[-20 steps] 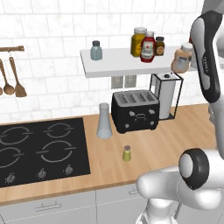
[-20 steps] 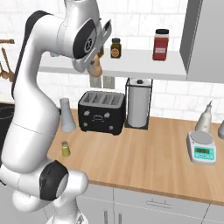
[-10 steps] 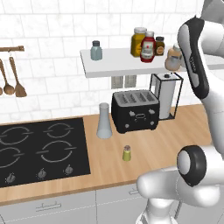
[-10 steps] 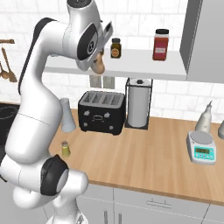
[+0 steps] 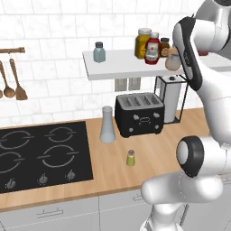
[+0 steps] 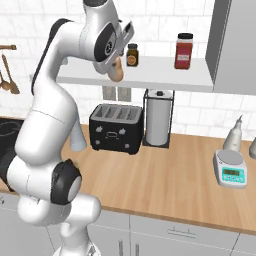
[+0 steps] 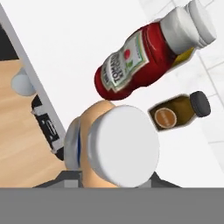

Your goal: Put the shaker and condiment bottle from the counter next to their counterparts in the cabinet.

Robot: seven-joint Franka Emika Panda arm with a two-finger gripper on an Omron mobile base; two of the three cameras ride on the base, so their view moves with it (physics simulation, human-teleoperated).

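Condiment bottle, small squat orange-peach with pale cap [image 7: 114,148], clamped in the gripper [image 5: 177,59] up at the front edge of the long white wall shelf [image 5: 122,63], just beside the red ketchup bottle [image 7: 135,65] and small dark brown bottle [image 7: 175,110]. Taller yellow jar [image 5: 142,43] right behind the ketchup. Tiny olive-yellow shaker with grey cap [image 5: 131,158] sitting upright on the light wooden tabletop [image 5: 153,153], in front of the black toaster [image 5: 139,114]. Pale blue-grey shaker [image 5: 99,52] well apart at the shelf's other end.
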